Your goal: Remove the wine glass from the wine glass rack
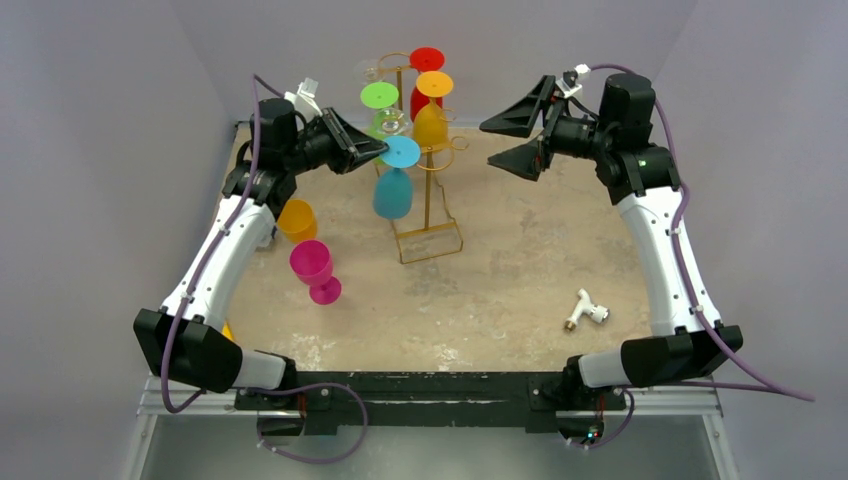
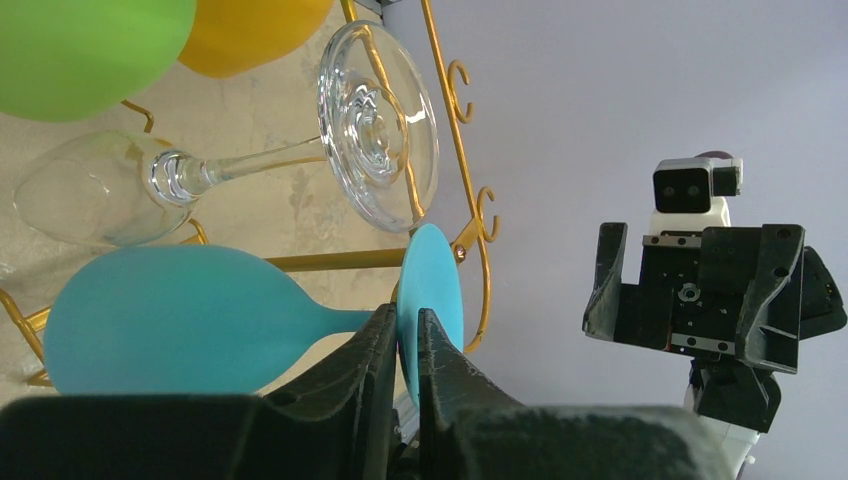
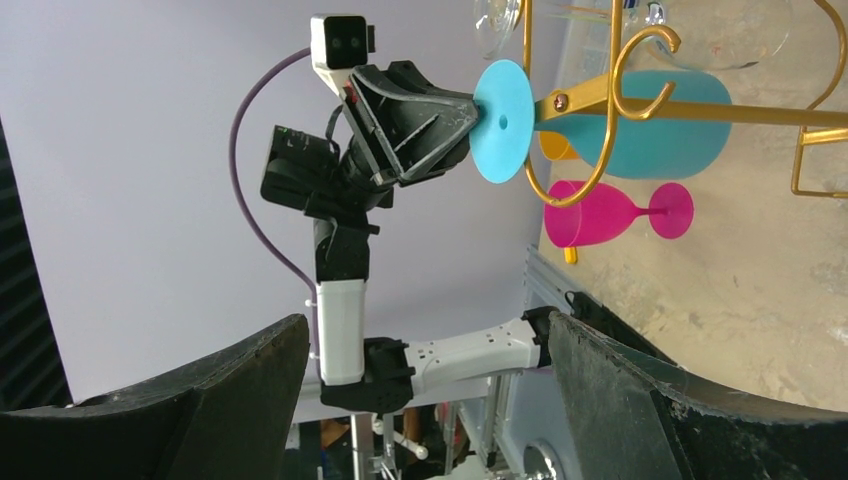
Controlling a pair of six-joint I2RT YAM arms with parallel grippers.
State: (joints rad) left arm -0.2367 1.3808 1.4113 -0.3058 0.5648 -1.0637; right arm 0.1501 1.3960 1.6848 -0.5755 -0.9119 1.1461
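Your left claw (image 1: pixel 378 151) is pinching the blue glass (image 1: pixel 392 193) by its round foot (image 2: pixel 432 290). The left wrist view shows one finger on each face of the disc. The glass hangs bowl-down from a hook arm on the left side of the rack (image 1: pixel 428 225), which stands near the middle of the far edge of the table (image 1: pixel 520 290). Your right claw (image 1: pixel 495 142) is spread wide and holds nothing. It hovers just to the right of the rack.

The step in hand, I judge, is drawing the foot out of its hook. Keep the disc level and slide it along the gold wire, away from the post, toward the open end of the hook. Don't lift first: the stem would likely catch, and the light wire rack could rise or tip. Go slowly, because the clear glass (image 2: pixel 375 120) hangs just beside the blue foot and could be knocked. A pinch on so thin a rim may slip, so avoid twisting the wrist.
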